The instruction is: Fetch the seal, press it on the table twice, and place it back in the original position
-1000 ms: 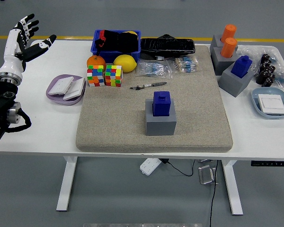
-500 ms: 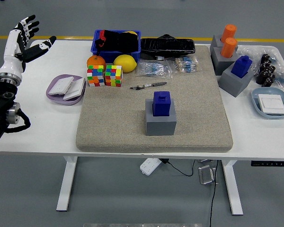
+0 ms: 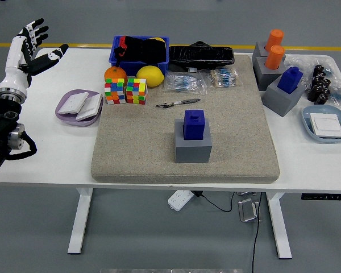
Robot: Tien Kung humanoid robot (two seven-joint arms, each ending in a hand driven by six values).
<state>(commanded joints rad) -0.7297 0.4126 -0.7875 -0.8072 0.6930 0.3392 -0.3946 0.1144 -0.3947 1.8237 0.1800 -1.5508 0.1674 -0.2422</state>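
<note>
Left hand (image 3: 28, 48) barely shifted, fingers spread, blue seal (image 3: 194, 124) well apart

The left arm (image 3: 3, 122) comes in at the picture's left edge, its black lower part low and its white forearm rising upward. The left hand (image 3: 29, 48) is raised high at the upper left, palm turned inward, its fingers (image 3: 35, 28) spread apart and the thumb stretched out to the right, holding nothing.
</note>
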